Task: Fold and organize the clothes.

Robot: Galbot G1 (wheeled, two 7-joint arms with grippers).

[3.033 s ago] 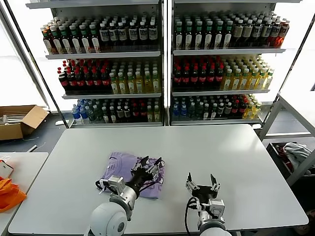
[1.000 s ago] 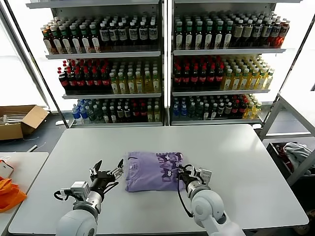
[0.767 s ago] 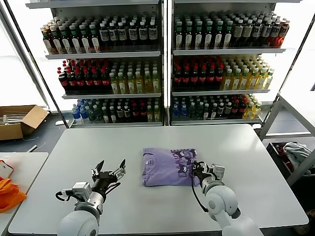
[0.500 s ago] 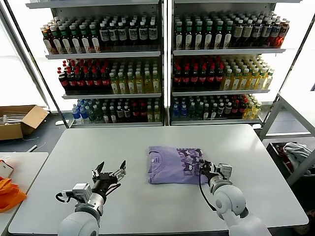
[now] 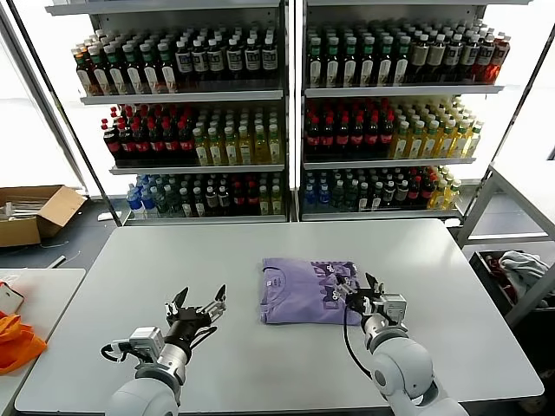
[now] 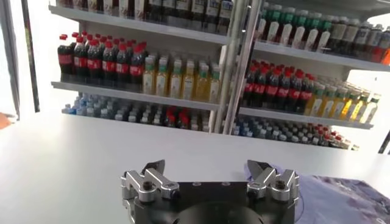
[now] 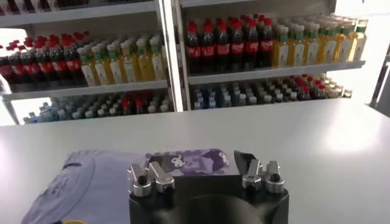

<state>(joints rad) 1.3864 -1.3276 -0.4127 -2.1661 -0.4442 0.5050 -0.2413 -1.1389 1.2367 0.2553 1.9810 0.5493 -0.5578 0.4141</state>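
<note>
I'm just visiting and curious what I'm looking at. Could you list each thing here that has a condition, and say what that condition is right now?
T-shirt: folded, lying flat on the table, printed side partly showing.
Right gripper: open, at the shirt's right edge, holding nothing.
Left gripper: open, empty, over bare table left of the shirt.
Table: holds only the shirt.
Cardboard box: open, on the floor at far left.
Shelves: full of upright bottles.

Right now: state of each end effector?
Left end effector: open, empty, above the table.
Right end effector: open, holding nothing, at the folded T-shirt's edge.
</note>
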